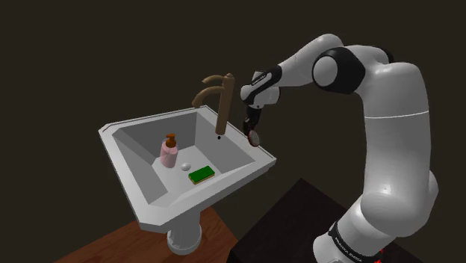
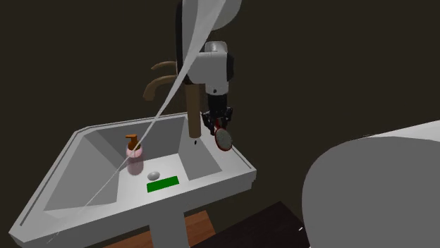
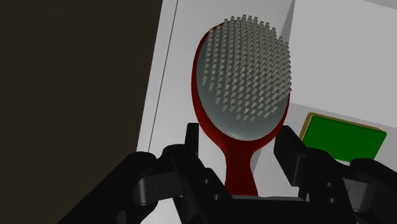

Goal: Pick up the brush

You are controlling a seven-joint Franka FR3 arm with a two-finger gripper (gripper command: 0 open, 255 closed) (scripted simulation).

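A brush [image 3: 245, 76] with a dark red back and a grey bristle pad hangs head-down from my gripper [image 3: 240, 153], whose black fingers [image 3: 191, 143] are apart on either side of its narrow red handle. In the shoulder view the brush [image 1: 254, 136] hangs just above the sink's near right rim, below the gripper [image 1: 252, 122]. The second exterior view shows the brush [image 2: 223, 137] beside the faucet post, under the gripper [image 2: 217, 121].
The white pedestal sink [image 1: 118, 153] holds a pink soap bottle [image 1: 169, 152], a green sponge [image 1: 201, 175] and a small drain plug [image 1: 186, 166]. A brown faucet [image 1: 221, 97] rises close beside the gripper. The dark stand [image 1: 299, 217] lies at the shoulder view's lower right.
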